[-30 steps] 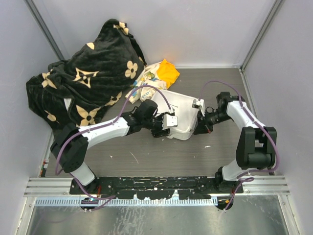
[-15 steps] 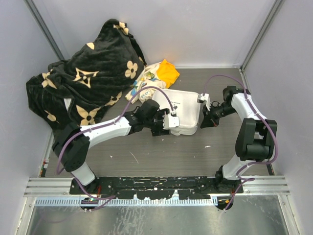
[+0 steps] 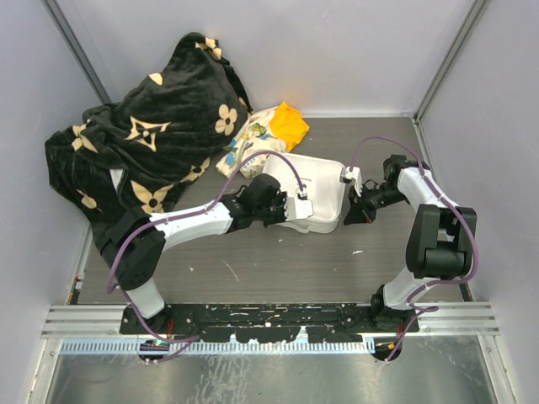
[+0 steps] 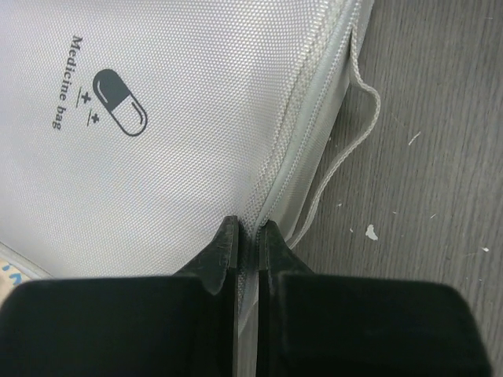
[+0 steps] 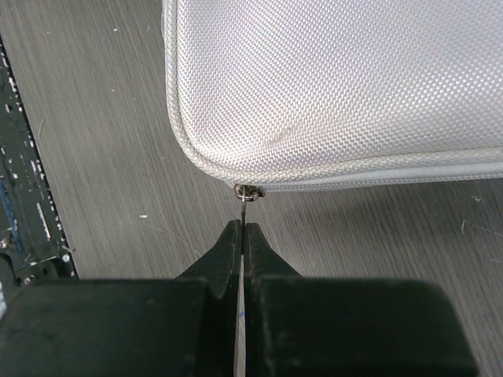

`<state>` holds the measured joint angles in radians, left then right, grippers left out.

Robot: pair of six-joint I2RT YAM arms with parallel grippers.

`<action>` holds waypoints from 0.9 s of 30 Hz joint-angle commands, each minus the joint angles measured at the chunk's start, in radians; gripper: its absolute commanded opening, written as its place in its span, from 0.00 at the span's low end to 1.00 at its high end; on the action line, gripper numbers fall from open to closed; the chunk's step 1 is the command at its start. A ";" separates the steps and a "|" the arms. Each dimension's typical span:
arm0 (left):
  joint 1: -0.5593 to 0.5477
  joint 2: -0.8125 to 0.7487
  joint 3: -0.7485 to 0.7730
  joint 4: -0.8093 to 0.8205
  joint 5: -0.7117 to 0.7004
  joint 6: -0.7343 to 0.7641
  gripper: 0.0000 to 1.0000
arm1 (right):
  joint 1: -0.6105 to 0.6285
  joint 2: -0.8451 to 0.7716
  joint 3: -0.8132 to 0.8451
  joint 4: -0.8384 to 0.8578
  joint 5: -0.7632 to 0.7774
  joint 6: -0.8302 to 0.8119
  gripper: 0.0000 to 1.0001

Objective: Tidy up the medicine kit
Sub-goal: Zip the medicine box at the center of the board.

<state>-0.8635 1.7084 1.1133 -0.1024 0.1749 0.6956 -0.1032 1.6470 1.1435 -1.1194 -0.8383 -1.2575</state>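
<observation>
The medicine kit [image 3: 318,189] is a pale grey zip case lying flat and closed in the middle of the table. The left wrist view shows its pill logo and the words "Medicine bag" on the kit [image 4: 157,118]. My left gripper [image 3: 292,212] [image 4: 245,228] is shut on the kit's zip seam at its near left edge. A thin cord loop [image 4: 346,149] hangs beside that seam. My right gripper [image 3: 348,215] [image 5: 242,226] is shut on the metal zipper pull [image 5: 250,193] at a rounded corner of the kit [image 5: 338,86].
A black blanket with cream flowers [image 3: 143,143] is heaped at the back left. A floral-and-orange cloth bundle [image 3: 271,130] lies just behind the kit. Grey walls close in on both sides, and a metal rail [image 3: 269,320] runs along the near edge.
The kit has turned and shifted slightly, still lying flat. My left gripper widened, then closed on the kit's seam. The right gripper stayed shut on the pull and shifted slightly.
</observation>
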 commanded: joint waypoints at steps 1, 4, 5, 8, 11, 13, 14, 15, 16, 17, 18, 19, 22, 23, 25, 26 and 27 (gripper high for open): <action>-0.007 0.021 0.000 0.022 -0.075 -0.178 0.00 | 0.006 -0.109 -0.067 0.034 -0.143 0.021 0.01; -0.006 0.031 -0.016 0.038 -0.111 -0.240 0.00 | 0.007 -0.142 -0.100 0.040 -0.155 0.014 0.01; -0.007 0.035 -0.017 0.037 -0.123 -0.259 0.00 | 0.006 -0.152 -0.110 0.044 -0.156 0.012 0.01; -0.006 0.048 -0.012 0.024 -0.134 -0.322 0.00 | 0.007 -0.171 -0.141 0.045 -0.167 0.009 0.01; -0.006 0.063 -0.009 0.021 -0.148 -0.374 0.00 | 0.008 -0.184 -0.164 0.028 -0.193 -0.016 0.01; -0.006 0.077 -0.001 0.015 -0.162 -0.403 0.00 | 0.012 -0.190 -0.178 0.012 -0.213 -0.028 0.01; -0.006 0.082 0.003 0.012 -0.170 -0.417 0.00 | 0.016 -0.192 -0.182 0.004 -0.225 -0.032 0.01; -0.006 0.086 0.007 0.013 -0.175 -0.431 0.00 | 0.020 -0.193 -0.185 -0.004 -0.236 -0.033 0.01; -0.007 0.089 0.010 0.013 -0.181 -0.444 0.00 | 0.026 -0.193 -0.188 -0.013 -0.251 -0.037 0.01; -0.007 0.091 0.014 0.012 -0.186 -0.462 0.00 | 0.034 -0.193 -0.189 -0.023 -0.266 -0.038 0.01; -0.007 0.092 0.019 0.011 -0.191 -0.477 0.00 | 0.043 -0.193 -0.188 -0.027 -0.280 -0.036 0.01; -0.007 0.092 0.022 0.008 -0.191 -0.489 0.00 | 0.052 -0.193 -0.189 -0.029 -0.294 -0.028 0.01; -0.006 0.093 0.032 -0.001 -0.198 -0.534 0.00 | 0.079 -0.194 -0.196 -0.009 -0.335 0.016 0.01; -0.007 0.093 0.036 -0.005 -0.197 -0.544 0.00 | 0.090 -0.196 -0.199 0.013 -0.342 0.055 0.01; -0.007 0.093 0.045 -0.017 -0.197 -0.560 0.00 | 0.115 -0.210 -0.209 0.074 -0.353 0.148 0.01; -0.007 0.093 0.048 -0.018 -0.196 -0.565 0.00 | 0.127 -0.223 -0.216 0.121 -0.352 0.219 0.01; -0.007 0.092 0.048 -0.020 -0.197 -0.569 0.00 | 0.137 -0.238 -0.225 0.174 -0.345 0.286 0.01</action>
<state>-0.8806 1.7241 1.1511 -0.1452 0.0254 0.2966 -0.0677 1.4979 0.9497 -0.9478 -0.8963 -1.2034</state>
